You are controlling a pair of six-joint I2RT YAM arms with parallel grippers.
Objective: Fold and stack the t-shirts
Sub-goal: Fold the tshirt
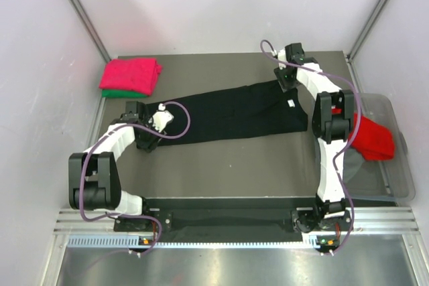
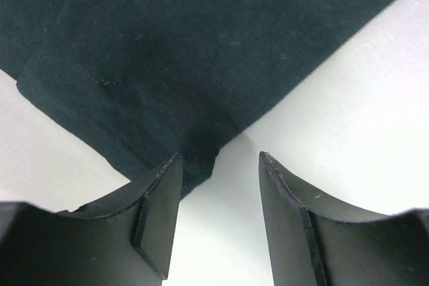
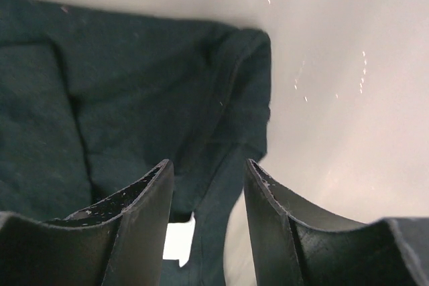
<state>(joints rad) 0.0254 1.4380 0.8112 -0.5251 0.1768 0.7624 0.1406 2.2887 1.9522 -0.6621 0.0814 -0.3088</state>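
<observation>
One red t-shirt [image 1: 374,140] in the clear bin [image 1: 397,180] (far right).

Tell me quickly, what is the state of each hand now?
Left hand: open, holding nothing, at the black t-shirt's edge.
Right hand: open, holding nothing, over the black t-shirt's corner.

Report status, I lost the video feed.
Left gripper open, right gripper open, at opposite ends of black t-shirt. It lies in long strip, not stacked. Nothing obstructing.

long t-shirt [image 1: 234,115]: plain black
tag [image 1: 291,103]: white
upper folded t-shirt [image 1: 131,74]: pink-red
lower folded t-shirt [image 1: 124,92]: green
rightmost t-shirt [image 1: 372,140]: red
table [image 1: 221,165]: dark grey
</observation>
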